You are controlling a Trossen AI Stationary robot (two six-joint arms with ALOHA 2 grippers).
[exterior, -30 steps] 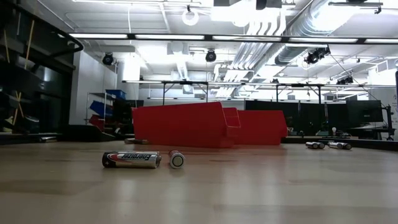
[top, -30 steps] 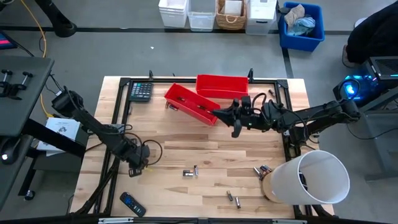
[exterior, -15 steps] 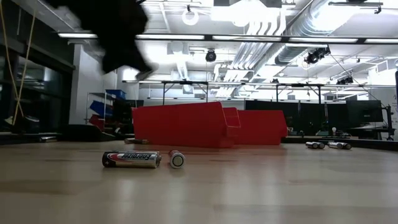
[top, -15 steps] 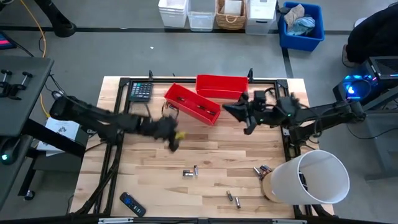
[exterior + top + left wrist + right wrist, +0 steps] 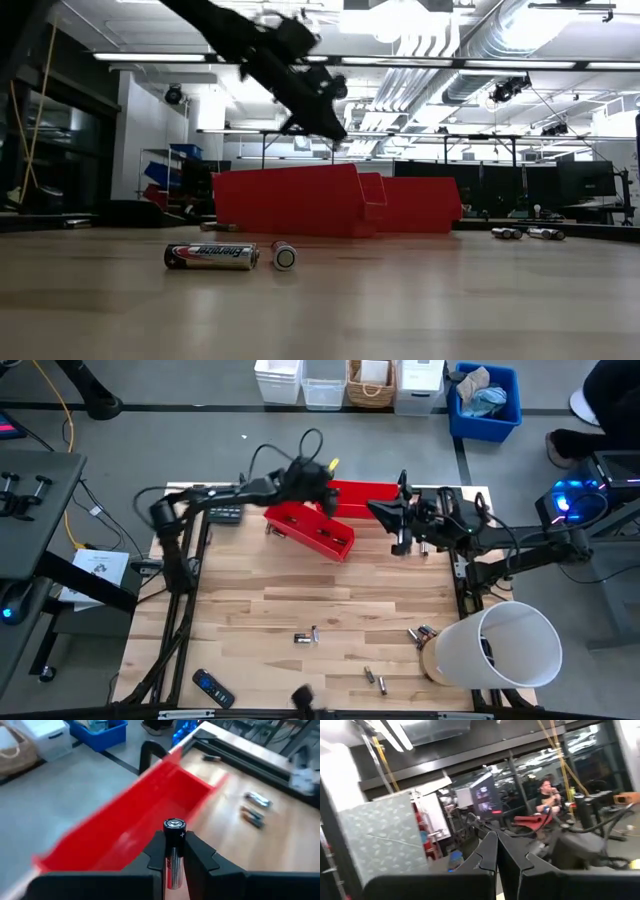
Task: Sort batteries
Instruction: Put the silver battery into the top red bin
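Observation:
A silver-and-black battery [image 5: 173,854] sits between the fingers of my left gripper [image 5: 173,837], which is shut on it above the two red bins [image 5: 357,497] [image 5: 310,527] at the table's far edge; the low view shows that arm [image 5: 290,70] high over the bins. My right gripper [image 5: 378,510] hangs shut and empty in the air just right of the bins. More batteries lie on their sides on the wood: a pair [image 5: 305,637] near the middle, seen close in the low view [image 5: 210,256], a pair [image 5: 375,680] near the front edge, and some [image 5: 420,632] by the white cylinder. My left gripper pinches the battery's barrel [image 5: 173,862] between its two fingers. The battery lies along the fingers, and its capped end [image 5: 174,824] sticks out past the fingertips. It is lifted clear, over the red bin [image 5: 150,820], with the fingers slanting down toward the right.
A calculator [image 5: 226,507] lies at the far left corner and a black remote [image 5: 212,688] at the near left. A large white cylinder [image 5: 500,645] stands at the near right. A black frame [image 5: 190,550] rims the table. Bare wood spreads across the middle.
My left gripper has swept from the near left of the table up and across to the far edge, ending above the red bins, and has tipped from pointing down toward level. My right gripper has drawn back a little toward the far right.

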